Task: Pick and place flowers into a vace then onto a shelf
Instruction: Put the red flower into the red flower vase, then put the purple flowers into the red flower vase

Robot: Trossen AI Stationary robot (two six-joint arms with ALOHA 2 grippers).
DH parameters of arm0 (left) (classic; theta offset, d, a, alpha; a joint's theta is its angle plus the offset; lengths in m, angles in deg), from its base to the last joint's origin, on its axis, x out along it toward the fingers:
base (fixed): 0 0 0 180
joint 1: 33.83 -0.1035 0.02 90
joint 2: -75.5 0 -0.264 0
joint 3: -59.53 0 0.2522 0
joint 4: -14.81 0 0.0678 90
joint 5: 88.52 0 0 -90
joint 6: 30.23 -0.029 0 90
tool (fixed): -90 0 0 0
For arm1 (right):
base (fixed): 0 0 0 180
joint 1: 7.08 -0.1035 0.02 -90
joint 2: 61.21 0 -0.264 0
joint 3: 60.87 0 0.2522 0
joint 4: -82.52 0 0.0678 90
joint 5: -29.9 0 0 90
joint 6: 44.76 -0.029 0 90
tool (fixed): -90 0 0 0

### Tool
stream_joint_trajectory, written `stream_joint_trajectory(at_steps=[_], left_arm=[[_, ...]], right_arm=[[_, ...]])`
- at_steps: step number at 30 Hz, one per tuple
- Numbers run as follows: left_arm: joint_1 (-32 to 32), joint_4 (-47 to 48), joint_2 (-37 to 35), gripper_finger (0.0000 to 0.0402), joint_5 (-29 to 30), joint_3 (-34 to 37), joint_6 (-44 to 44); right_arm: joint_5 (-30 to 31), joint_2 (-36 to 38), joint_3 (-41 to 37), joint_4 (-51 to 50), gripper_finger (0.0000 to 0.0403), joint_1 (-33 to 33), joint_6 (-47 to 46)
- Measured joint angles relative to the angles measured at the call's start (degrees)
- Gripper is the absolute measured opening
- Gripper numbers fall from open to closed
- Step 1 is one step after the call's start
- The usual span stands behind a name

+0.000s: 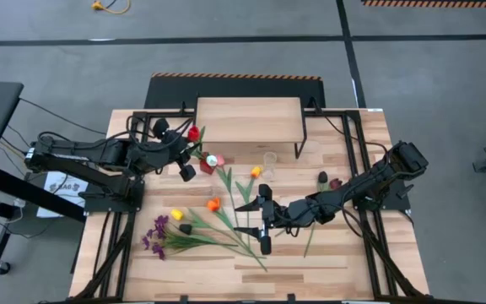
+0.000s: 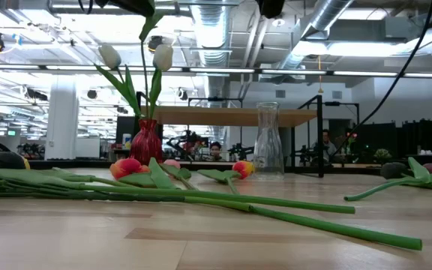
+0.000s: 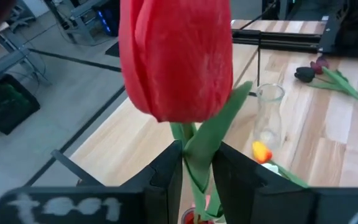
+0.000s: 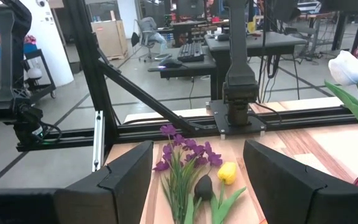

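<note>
Flowers (image 1: 194,239) lie mostly near the tabletop's front-left corner, stems pointing toward the right gripper (image 1: 264,221) with spread jaws, while the left gripper (image 3: 196,171) pinches a red tulip (image 3: 176,56) stem over the red vase (image 2: 146,142).

A red tulip (image 3: 176,56) fills the view close to the camera, its green stem and a leaf running down between the left gripper (image 3: 196,177)'s two dark fingers (image 3: 166,174), which stand just beside the stem on either side. Beyond it on the light wood table (image 3: 328,149) stands an empty clear glass vase (image 3: 268,115), with an orange-and-yellow flower head (image 3: 261,151) lying beside its base. Farther off lie a dark maroon tulip (image 3: 304,74) and green stems.
</note>
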Motion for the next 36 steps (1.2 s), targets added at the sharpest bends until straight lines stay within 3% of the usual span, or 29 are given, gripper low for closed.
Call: stream_joint_trajectory(at_steps=[6, 16, 24, 32, 36], left_arm=[[0.00, 0.15, 0.00, 0.0088, 0.02, 0.00, 0.14], [0.00, 1.71, -0.03, 0.0151, 1.44, 0.00, 0.36], [0.00, 2.32, -4.13, 0.0158, 0.63, 0.07, 0.37], [0.84, 2.41, -9.61, 0.0158, -9.44, 0.06, 2.37], [6.44, 2.10, -11.05, 0.0158, -9.78, 0.07, 3.41]], right_arm=[[0.00, 0.00, 0.00, 0.00, 0.0246, 0.00, -0.27], [0.00, 0.00, -0.02, -1.06, 0.0246, 0.00, -1.10], [0.00, 0.00, -0.02, -1.50, 0.0246, 0.00, -1.09], [0.00, 0.00, -0.04, -3.62, 0.0246, -0.30, -0.98], [-0.24, 0.00, -0.04, -6.90, 0.0246, -1.00, -1.10]])
